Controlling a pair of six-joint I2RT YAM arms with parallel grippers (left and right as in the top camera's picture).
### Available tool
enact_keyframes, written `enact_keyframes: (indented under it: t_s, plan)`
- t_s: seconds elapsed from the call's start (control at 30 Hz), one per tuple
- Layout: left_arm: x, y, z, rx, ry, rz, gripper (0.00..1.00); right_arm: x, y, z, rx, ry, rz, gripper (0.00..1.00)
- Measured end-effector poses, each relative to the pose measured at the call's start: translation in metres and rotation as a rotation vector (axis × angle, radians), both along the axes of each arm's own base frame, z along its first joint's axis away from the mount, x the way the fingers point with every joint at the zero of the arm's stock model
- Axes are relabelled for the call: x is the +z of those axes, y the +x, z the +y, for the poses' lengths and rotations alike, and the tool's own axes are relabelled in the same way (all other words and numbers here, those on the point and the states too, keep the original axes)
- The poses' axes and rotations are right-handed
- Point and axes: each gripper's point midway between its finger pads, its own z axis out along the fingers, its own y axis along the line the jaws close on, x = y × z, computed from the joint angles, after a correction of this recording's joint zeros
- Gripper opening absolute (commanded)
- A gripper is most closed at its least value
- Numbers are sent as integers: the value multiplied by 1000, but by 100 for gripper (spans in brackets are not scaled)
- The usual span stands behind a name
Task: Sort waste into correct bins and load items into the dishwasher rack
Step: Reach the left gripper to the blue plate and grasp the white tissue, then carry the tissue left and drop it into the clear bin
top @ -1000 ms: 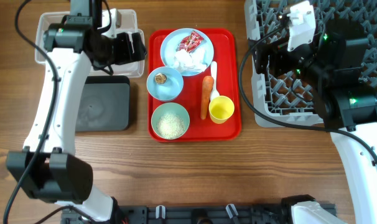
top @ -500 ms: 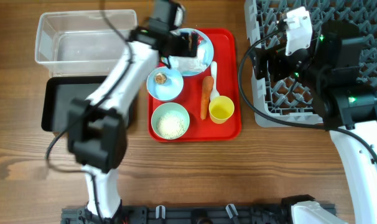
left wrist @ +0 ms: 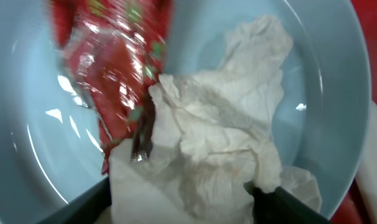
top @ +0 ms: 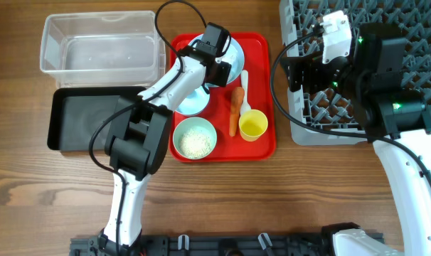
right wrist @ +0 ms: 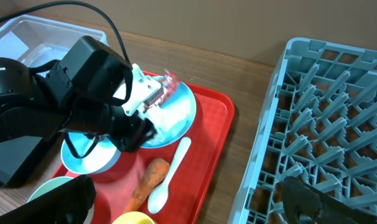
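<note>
My left gripper (top: 218,70) is down on the pale blue plate (top: 237,51) at the back of the red tray. In the left wrist view its gripper (left wrist: 182,208) is closing on the crumpled white tissue (left wrist: 219,143), which fills the gap between both fingers. The red snack wrapper (left wrist: 107,68) lies beside the tissue on the plate (left wrist: 328,93). My right gripper (top: 308,71) hangs open and empty over the left edge of the grey dishwasher rack (top: 322,122). An orange carrot (top: 235,112), a white spoon (top: 245,87), a yellow cup (top: 252,126) and a rice-filled bowl (top: 195,139) sit on the tray.
The clear bin (top: 102,46) stands at the back left and the black bin (top: 94,117) just in front of it. A second blue bowl (top: 189,102) is partly hidden under my left arm. The red tray (top: 267,85) lies between the bins and the rack.
My left arm swung right from the clear bin to the plate, and its jaws narrowed around the tissue. The right arm has barely moved.
</note>
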Motion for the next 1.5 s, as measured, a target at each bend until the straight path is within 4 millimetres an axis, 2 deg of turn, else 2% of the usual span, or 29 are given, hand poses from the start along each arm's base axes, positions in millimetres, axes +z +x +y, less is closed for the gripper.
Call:
enact_keyframes:
  t_s: [0.03,0.07,0.27,0.37,0.43,0.5,0.53,0.6,0.63,0.67,0.73,0.77,0.8,0.83,0.9,0.93,0.97,1.0,1.03,1.17,1.27,1.33,1.43,1.5]
  plan:
    - [0,1,0,-3,3,-4,6,0,0,0,0,0,1,98]
    - [0,1,0,-7,5,-7,4,-1,0,0,0,0,3,98]
    - [2,1,1,-10,13,-4,4,-4,1,0,0,-2,13,96]
    - [14,4,-1,-10,11,-8,4,-4,0,0,0,-2,15,95]
    - [50,10,-3,-5,-10,-45,4,-4,0,0,0,-2,15,95]
    - [94,13,-4,8,-46,-105,4,-4,0,0,0,-2,16,95]
    - [132,13,-2,23,-79,-157,4,-5,0,0,0,-2,18,95]
    - [179,10,9,60,-118,-223,4,-5,0,0,0,-2,19,95]
    - [203,7,21,91,-136,-254,4,-5,0,0,0,-2,19,95]
    - [232,3,41,140,-152,-294,4,-5,0,0,0,-2,20,95]
    - [266,1,84,243,-162,-343,4,-5,-1,0,0,-3,21,95]
    - [273,0,108,299,-155,-350,4,-5,-1,0,0,-3,21,95]
    - [275,0,126,344,-150,-348,4,-5,-1,0,0,-3,21,95]
    - [272,3,159,423,-136,-338,4,-5,-1,0,0,-3,21,95]
    - [254,8,203,528,-113,-293,4,-5,-1,0,0,-3,21,95]
    - [243,10,218,563,-103,-266,9,-5,-1,0,0,-3,21,95]
    - [231,12,228,586,-96,-240,22,-5,-1,0,0,-3,22,95]
    - [218,14,235,605,-89,-211,50,-5,-1,0,0,-2,21,95]
    - [205,16,241,623,-85,-183,98,-5,-1,0,0,-3,22,95]
    - [145,28,255,665,-60,-73,100,-5,-1,0,0,-3,22,96]
    - [121,34,256,674,-54,-38,100,-5,-1,0,0,-3,22,95]
    - [115,35,256,676,-54,-31,100,-5,-1,0,0,-3,22,95]
    - [119,44,251,661,-87,-62,100,-6,-1,0,0,-3,22,96]
    - [122,50,240,626,-128,-75,100,-6,-1,0,0,-3,22,95]
